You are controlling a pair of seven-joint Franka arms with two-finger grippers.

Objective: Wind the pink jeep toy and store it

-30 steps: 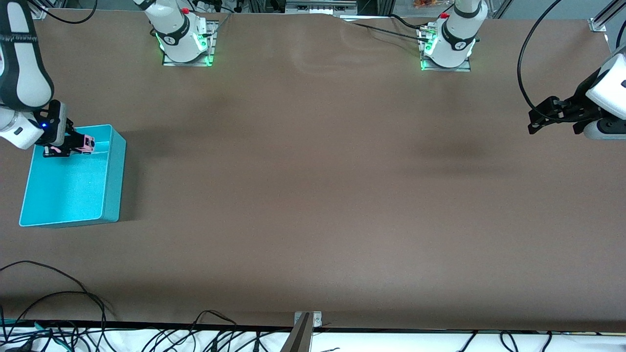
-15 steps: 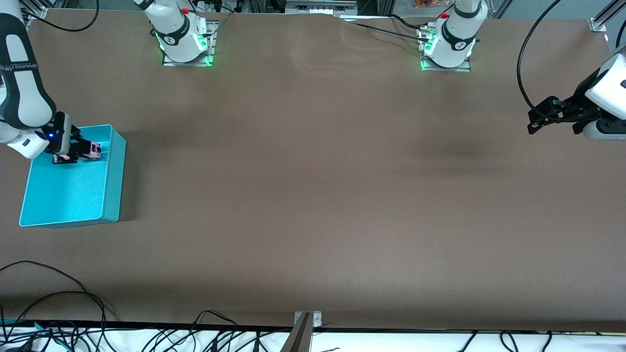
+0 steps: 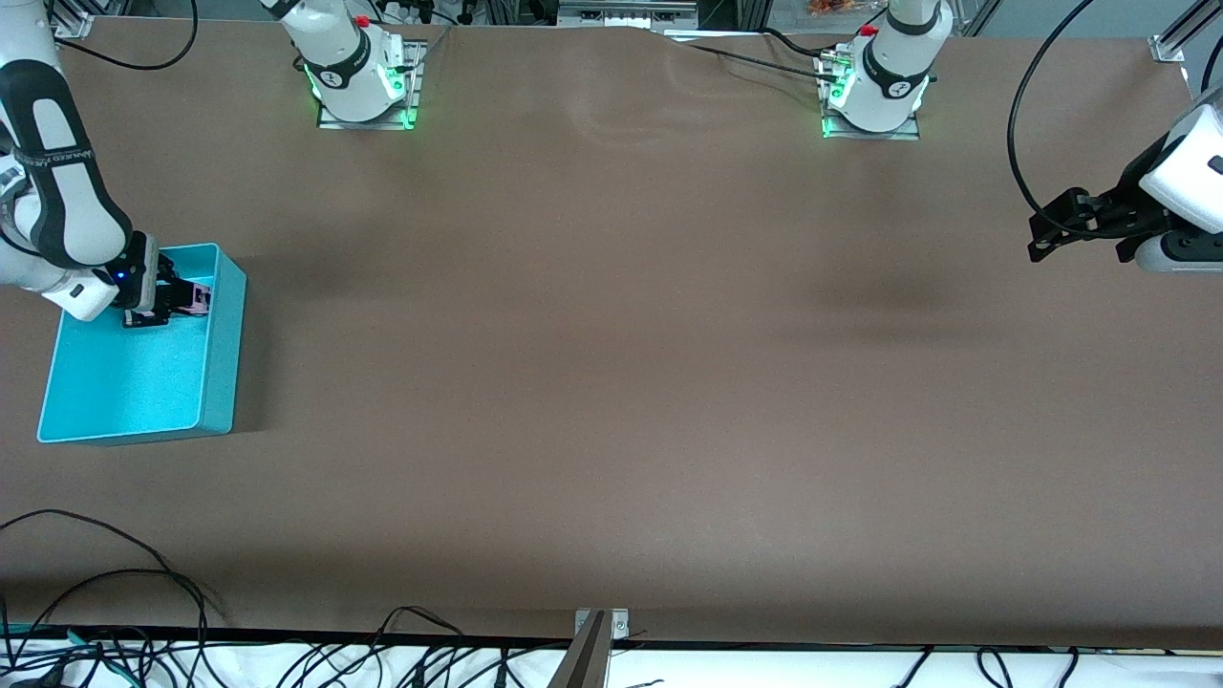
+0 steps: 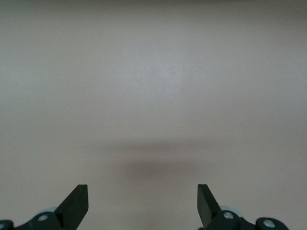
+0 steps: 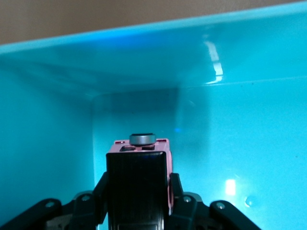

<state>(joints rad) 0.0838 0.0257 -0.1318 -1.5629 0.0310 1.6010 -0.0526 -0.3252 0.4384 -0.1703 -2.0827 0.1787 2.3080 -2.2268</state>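
The pink jeep toy [image 3: 195,297], tiny, boxy, with a black roof, is held inside the turquoise bin [image 3: 218,368] at the bin's end farther from the front camera. My right gripper [image 3: 178,301] is shut on the jeep's sides, low in the bin. In the right wrist view the jeep's black roof [image 5: 138,184] fills the space between the fingers [image 5: 176,188], with a grey wheel on its pink end and the bin's wall [image 5: 144,62] ahead. My left gripper [image 3: 1049,229] is open and empty over bare table at the left arm's end; the left wrist view shows its fingertips [image 4: 76,203] wide apart.
The brown table [image 3: 611,382] lies between the bin and the left arm. The two arm bases [image 3: 358,76] stand at the table's edge farthest from the front camera. Cables hang along the nearest edge [image 3: 115,621].
My right gripper has moved down into the bin with the jeep, toward the bin's wall on the table's middle side. The left arm has barely moved.
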